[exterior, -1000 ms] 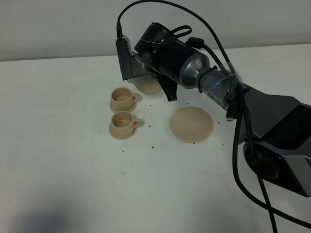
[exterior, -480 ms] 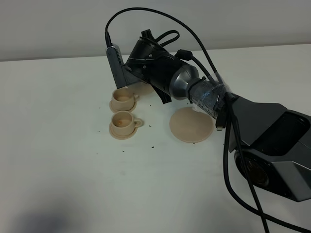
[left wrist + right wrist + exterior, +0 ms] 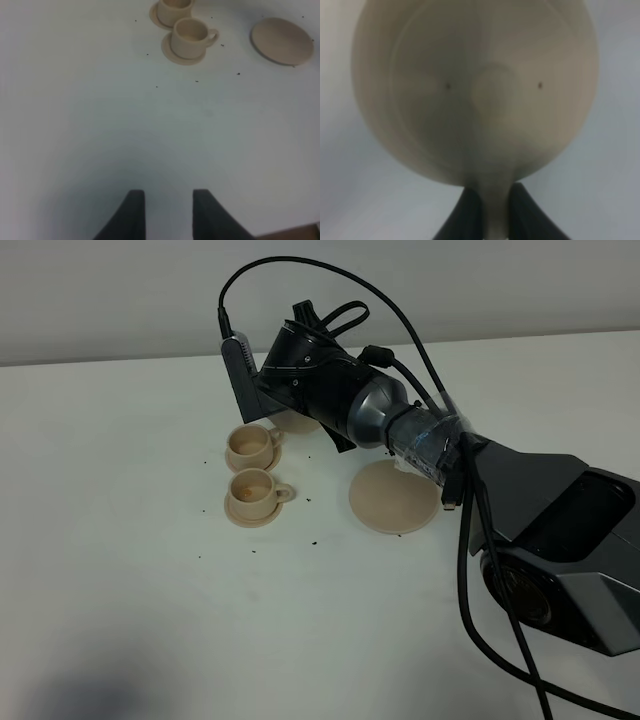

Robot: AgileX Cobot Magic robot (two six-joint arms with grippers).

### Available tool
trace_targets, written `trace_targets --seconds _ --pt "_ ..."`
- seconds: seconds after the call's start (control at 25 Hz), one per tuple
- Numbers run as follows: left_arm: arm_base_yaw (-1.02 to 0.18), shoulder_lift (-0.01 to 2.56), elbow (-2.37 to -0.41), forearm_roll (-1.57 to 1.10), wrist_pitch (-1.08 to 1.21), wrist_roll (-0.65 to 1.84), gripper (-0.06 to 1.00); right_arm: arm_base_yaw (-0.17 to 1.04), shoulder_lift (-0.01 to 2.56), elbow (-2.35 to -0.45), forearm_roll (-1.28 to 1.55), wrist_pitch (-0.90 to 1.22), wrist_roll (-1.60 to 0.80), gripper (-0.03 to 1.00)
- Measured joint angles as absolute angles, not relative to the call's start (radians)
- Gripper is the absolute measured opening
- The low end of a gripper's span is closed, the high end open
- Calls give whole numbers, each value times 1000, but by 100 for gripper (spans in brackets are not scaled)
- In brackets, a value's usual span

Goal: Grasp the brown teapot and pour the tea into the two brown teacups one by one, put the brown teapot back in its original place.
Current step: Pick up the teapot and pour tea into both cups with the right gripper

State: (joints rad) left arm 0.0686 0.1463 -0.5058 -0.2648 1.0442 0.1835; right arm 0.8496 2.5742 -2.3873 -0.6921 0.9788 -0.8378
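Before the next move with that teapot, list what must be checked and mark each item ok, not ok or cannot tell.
1. Grip: right gripper shut on the brown teapot by its handle: ok.
2. The lid seated on the pot: ok.
3. Spout above the far teacup: cannot tell, hidden in every view.
4. Far teacup and near teacup upright: ok.
5. The large saucer bare for the return: ok.
6. The left gripper open, apart from the cups: ok.
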Motion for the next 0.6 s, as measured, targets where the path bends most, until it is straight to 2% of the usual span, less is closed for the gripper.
trace_targets --seconds 0.6 --pt "69 146 -506 -265 1044 183 25 875 2574 -2387 -777 1003 -838 11"
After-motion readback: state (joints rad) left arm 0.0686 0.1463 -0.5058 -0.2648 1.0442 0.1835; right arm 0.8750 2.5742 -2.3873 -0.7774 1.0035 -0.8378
